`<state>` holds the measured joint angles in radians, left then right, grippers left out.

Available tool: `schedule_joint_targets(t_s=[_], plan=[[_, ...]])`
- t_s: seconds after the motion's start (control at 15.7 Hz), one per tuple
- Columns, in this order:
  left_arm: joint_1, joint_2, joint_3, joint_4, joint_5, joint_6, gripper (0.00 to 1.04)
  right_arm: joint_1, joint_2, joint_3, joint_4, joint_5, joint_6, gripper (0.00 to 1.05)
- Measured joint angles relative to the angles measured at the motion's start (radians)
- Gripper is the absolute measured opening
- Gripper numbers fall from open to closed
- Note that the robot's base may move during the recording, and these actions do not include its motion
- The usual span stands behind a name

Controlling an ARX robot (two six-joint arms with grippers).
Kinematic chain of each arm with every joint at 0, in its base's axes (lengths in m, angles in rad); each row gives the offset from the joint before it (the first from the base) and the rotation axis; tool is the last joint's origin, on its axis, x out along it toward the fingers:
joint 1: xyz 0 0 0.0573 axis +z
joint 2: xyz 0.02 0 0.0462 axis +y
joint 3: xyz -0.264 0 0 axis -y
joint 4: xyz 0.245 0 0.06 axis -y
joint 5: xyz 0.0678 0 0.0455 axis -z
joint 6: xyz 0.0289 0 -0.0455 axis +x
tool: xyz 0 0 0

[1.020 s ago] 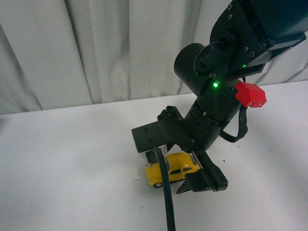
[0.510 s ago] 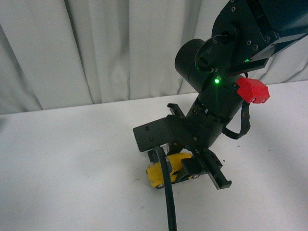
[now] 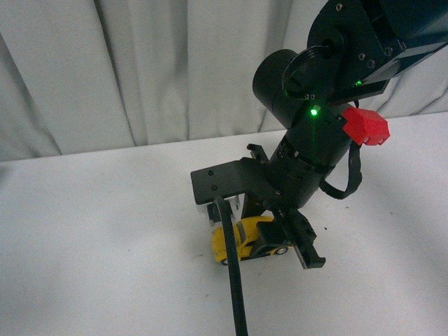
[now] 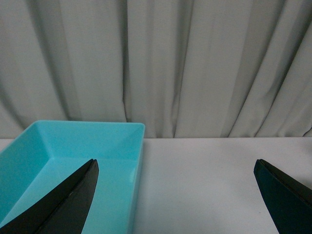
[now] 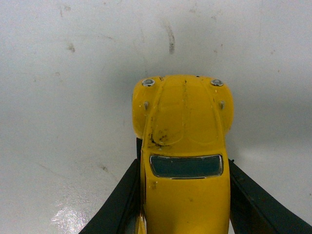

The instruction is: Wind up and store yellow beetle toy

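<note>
The yellow beetle toy [image 3: 241, 240] sits on the white table, partly covered by the right arm. In the right wrist view the yellow beetle toy [image 5: 184, 146] fills the middle, hood pointing away, with a black finger pressed against each flank. My right gripper [image 3: 269, 241] [image 5: 184, 161] is shut on it. My left gripper [image 4: 175, 168] is open, its dark fingertips [image 4: 73, 195] spread wide over bare table beside a teal box [image 4: 112, 146]; it does not show in the front view.
A black cable [image 3: 232, 287] hangs in front of the toy. The right arm carries a red clip [image 3: 365, 127]. Grey curtains [image 3: 140, 70] close off the back of the white table [image 3: 91, 238]. The teal box is open-topped with nothing in it.
The right gripper's fingers have come down and closed around the yellow toy car. The wrist has turned a little and the far finger has swung in against the car.
</note>
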<state>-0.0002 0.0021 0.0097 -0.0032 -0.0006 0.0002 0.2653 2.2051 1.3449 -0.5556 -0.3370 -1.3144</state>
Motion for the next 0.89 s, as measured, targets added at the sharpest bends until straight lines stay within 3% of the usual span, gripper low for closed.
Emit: schedule_joint_targets(t_s=[0.89], plan=[[0.0,0.0,0.0,0.0,0.0,0.0,0.98,-0.066,-0.088,-0.2,0.158,-0.04,0.114,0.42]])
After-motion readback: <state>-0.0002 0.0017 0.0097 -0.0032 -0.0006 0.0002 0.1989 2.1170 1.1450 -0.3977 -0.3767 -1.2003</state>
